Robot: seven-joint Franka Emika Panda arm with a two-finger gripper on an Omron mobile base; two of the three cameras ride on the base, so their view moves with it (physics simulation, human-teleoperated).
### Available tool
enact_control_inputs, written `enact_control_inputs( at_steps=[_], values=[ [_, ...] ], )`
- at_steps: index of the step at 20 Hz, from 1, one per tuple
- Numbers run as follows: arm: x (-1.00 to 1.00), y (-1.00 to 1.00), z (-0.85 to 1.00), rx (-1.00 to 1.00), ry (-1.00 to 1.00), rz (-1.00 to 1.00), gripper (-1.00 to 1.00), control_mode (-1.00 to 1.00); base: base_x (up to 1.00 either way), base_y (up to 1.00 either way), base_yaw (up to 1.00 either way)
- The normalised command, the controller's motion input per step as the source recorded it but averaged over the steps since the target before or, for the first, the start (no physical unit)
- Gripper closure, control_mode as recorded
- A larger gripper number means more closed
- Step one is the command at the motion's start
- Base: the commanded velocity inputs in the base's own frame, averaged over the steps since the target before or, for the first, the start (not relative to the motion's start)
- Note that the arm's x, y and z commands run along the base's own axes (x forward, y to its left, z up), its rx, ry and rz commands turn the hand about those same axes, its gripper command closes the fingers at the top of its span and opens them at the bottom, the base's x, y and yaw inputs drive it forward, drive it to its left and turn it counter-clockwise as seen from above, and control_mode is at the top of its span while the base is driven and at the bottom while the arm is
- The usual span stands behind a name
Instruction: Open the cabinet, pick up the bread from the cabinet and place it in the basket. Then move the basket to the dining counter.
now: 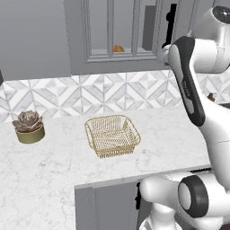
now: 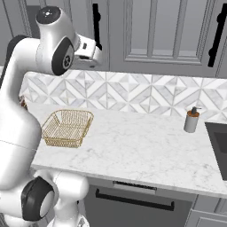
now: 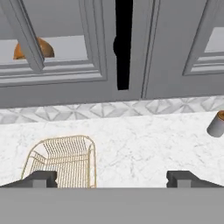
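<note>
You see the cabinet (image 1: 114,36) shut, its black handle (image 3: 124,43) upright at the door's right edge. The bread (image 1: 118,48) sits inside on the shelf, behind the glass and bars, near the door's lower frame. The basket (image 1: 112,134) rests on the desk (image 1: 54,166) about mid-depth, holding nothing, well apart from the potted succulent (image 1: 28,127) near the left edge. The fingers (image 3: 112,178) stand wide open and grip nothing, raised before the handle. A soap dispenser (image 2: 192,119) stands toward the desk's right end.
</note>
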Motion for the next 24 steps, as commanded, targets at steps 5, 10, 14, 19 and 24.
enact_control_inputs(
  at_steps=[5, 10, 14, 19, 24],
  values=[
    [0.33, -0.02, 0.01, -0.01, 0.0, 0.0, -1.0, -1.0, 0.0, 0.0, 0.0],
    [0.44, 0.0, 0.11, -0.04, -0.24, 0.02, -1.0, -1.0, 0.0, 0.0, 0.0],
    [0.7, 0.0, 0.25, 0.0, -0.3, 0.0, -1.0, -1.0, 0.0, 0.0, 0.0],
    [0.57, 0.0, 0.44, -0.02, -0.12, 0.0, -1.0, -1.0, 0.0, 0.0, 0.0],
    [0.47, -0.08, 0.31, -0.01, 0.05, 0.0, -1.0, -1.0, 0.0, 0.0, 0.0]
  ],
)
